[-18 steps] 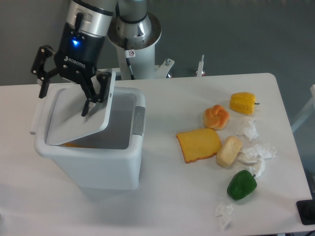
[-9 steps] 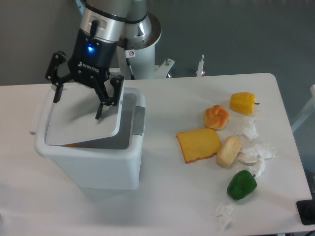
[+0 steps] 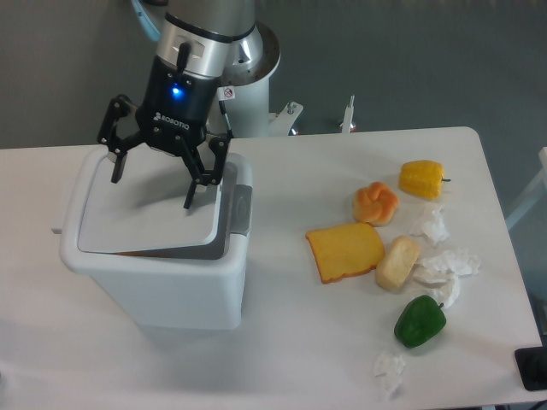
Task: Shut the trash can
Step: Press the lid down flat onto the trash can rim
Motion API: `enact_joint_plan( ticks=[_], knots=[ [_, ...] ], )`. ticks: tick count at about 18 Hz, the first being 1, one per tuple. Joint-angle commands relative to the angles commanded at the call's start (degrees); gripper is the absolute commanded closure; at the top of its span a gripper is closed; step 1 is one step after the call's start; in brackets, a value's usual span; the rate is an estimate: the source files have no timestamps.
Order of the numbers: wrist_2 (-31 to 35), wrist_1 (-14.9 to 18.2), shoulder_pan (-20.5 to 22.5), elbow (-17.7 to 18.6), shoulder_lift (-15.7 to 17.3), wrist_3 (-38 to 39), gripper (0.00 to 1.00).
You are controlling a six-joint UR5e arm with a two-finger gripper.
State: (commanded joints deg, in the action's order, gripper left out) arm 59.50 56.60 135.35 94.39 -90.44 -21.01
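Pressing the lid down on the trash can [image 3: 154, 282], nearly shut.
Fixed camera: the hand [image 3: 154, 188] hangs spread open and empty over the white lid [image 3: 145, 218], which lies almost flat at the tabletop's [image 3: 299, 359] left end; a push straight down near the grey latch tab [image 3: 243, 210] should seat it.

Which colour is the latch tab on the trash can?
Grey, on the white trash can; the fixed camera shows the latch tab.
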Motion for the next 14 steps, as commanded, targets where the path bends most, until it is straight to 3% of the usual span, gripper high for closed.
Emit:
enact_joint_plan(
  ticks=[14],
  knots=[
    [0.7, 0.18, 0.35, 1.14, -0.09, 0.0, 0.0]
  ],
)
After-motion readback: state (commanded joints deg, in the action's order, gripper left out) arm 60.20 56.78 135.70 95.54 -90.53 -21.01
